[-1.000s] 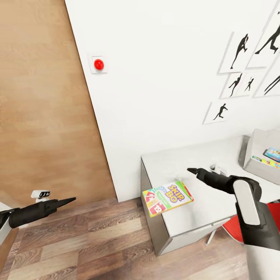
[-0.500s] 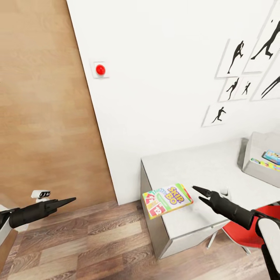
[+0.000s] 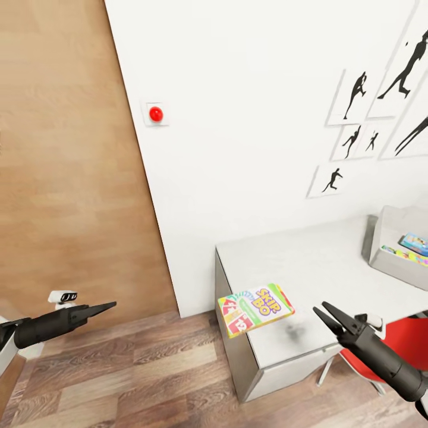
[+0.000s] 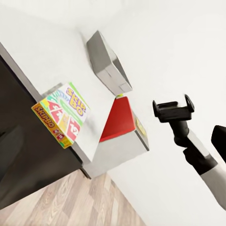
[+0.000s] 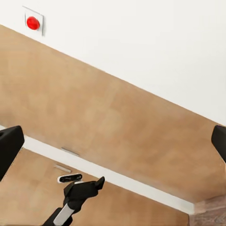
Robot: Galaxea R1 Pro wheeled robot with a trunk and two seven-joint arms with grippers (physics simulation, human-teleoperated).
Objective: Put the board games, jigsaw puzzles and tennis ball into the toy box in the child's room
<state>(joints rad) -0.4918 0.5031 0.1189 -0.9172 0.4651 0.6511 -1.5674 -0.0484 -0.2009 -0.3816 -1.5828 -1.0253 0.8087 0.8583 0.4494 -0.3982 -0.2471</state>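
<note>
I see the SKIP-BO game box (image 3: 256, 308) lying flat at the near left corner of the tabletop (image 3: 297, 261), part of it overhanging the edge above the wood floor (image 3: 137, 374). My right gripper (image 3: 330, 315) hangs just beside the box, at the tabletop's front edge, its jaws spread and holding nothing. My left gripper (image 3: 106, 307) is well apart from the tabletop, out over the floor in front of the wooden door (image 3: 71, 166), its jaws spread open and empty. The grey toy box (image 3: 386, 238) sits at the far right of the tabletop, with a small blue game box (image 3: 416, 243) and a colourful puzzle (image 3: 403, 254) lying inside it. A red chair (image 3: 404, 333) stands at the tabletop's front.
</note>
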